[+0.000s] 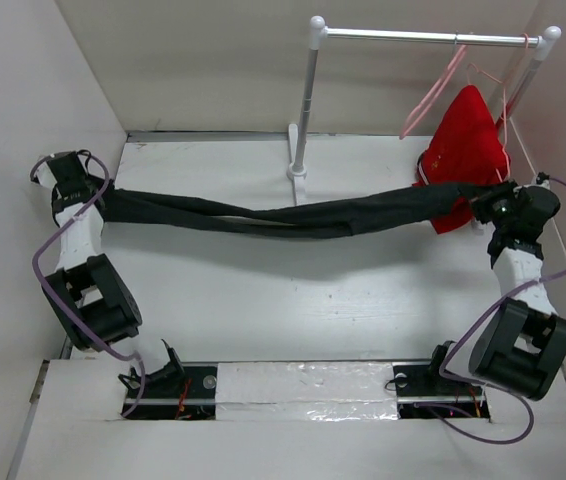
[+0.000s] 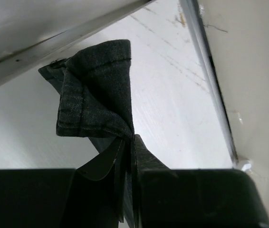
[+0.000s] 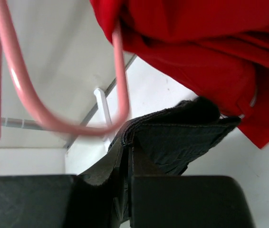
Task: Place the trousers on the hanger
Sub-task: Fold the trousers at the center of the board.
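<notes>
The black trousers (image 1: 263, 215) hang stretched and twisted above the table between both arms. My left gripper (image 1: 96, 203) is shut on one end at the far left; in the left wrist view its jaws (image 2: 130, 141) pinch bunched hem cloth (image 2: 96, 99). My right gripper (image 1: 475, 205) is shut on the other end at the right, just below the red garment (image 1: 468, 135). In the right wrist view the jaws (image 3: 127, 145) pinch a folded seam of the trousers (image 3: 182, 137). The pale-pink hanger (image 1: 431, 92) hangs empty on the rail; the rounded corner (image 3: 16, 80) of the red garment's hanger looms blurred just above my right fingers.
A white rack, with its upright (image 1: 306, 100) and rail (image 1: 423, 37), stands at the back of the table. The red garment (image 3: 196, 42) hangs on a second hanger at the rail's right end. Side walls stand close to both arms.
</notes>
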Motion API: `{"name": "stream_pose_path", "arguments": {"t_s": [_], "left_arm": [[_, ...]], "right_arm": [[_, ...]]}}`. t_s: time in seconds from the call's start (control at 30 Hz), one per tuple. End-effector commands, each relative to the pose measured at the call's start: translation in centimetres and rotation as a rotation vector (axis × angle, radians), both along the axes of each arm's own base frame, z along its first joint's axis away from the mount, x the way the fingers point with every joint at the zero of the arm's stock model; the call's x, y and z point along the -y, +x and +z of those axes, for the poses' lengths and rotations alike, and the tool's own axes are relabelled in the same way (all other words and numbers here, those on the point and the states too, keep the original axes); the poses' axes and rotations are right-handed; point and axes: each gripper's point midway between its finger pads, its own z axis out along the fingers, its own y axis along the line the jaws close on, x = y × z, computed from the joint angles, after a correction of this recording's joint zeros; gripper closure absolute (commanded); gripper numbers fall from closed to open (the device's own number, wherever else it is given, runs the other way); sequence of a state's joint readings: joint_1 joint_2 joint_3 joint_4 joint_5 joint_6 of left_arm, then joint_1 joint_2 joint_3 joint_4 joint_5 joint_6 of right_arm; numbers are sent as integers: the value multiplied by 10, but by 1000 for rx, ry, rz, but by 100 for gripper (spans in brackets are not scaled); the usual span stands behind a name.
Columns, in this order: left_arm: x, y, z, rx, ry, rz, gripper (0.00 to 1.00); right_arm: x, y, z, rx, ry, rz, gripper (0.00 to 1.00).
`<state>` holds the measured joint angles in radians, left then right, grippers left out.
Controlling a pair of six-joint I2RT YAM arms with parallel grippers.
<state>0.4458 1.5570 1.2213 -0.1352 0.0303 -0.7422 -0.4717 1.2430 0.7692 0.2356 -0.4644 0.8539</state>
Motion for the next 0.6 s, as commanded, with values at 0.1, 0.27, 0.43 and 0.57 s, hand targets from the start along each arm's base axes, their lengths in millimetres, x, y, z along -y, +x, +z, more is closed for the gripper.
{"name": "stream_pose_path", "arguments": {"t_s": [0.1,0.27,0.43,0.57], "left_arm": [[-13,32,118,254,76,-8,100],[-4,11,112,285,77,-15,100],[5,-27,-8,109,20,14,100],[3,-61,-94,-37,-68,55,100]], "right_arm": [[29,3,127,284,-97,-59,100],[23,-9,81,191,-59,-47,100],[16,-26,-31,54,31,-36,100],[40,-63,-111,-91,148,-108,100]]}}
